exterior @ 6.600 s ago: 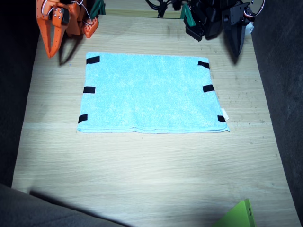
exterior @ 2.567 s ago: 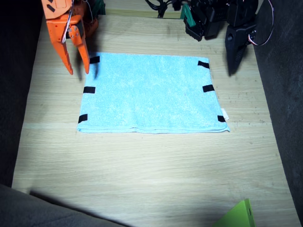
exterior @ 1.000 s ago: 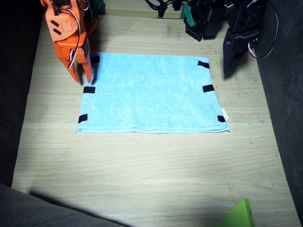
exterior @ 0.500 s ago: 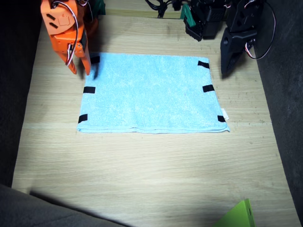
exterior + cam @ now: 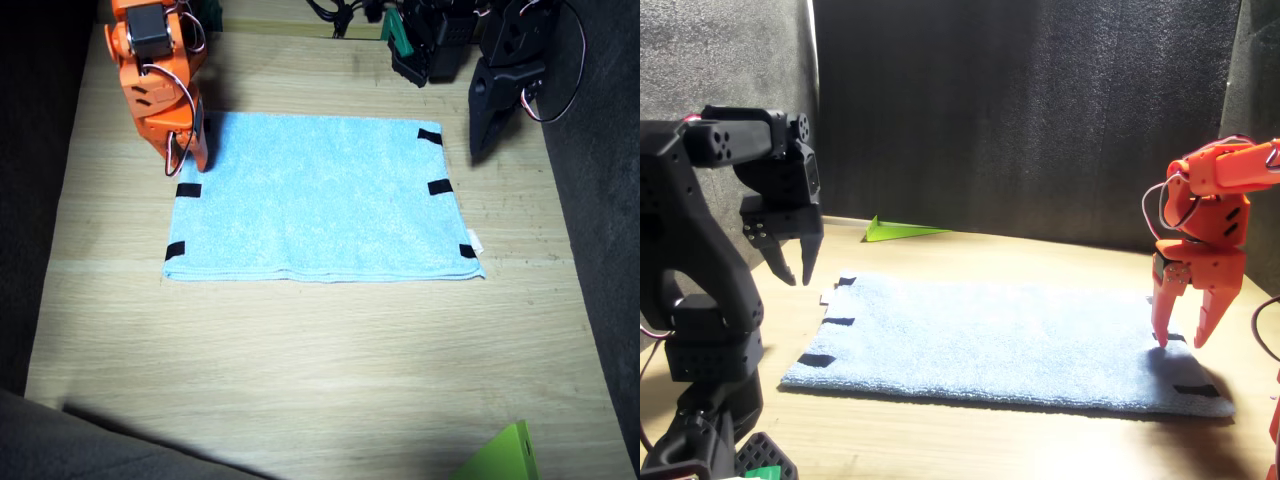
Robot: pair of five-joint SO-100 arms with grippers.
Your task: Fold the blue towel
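Blue towel (image 5: 320, 195) flat on desk (image 5: 320, 350), unfolded. Right gripper (image 5: 1180, 335) fingers parted, empty, tips at far-corner edge. Left gripper (image 5: 792, 265) parted, empty, above desk just outside opposite edge. Advise: pinch both corners together, lift level.

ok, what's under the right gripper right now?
The blue towel, at its edge by a far corner. The open right gripper points down over it, one fingertip about touching the cloth. In the fixed view the arm covers the corner's black tape mark.
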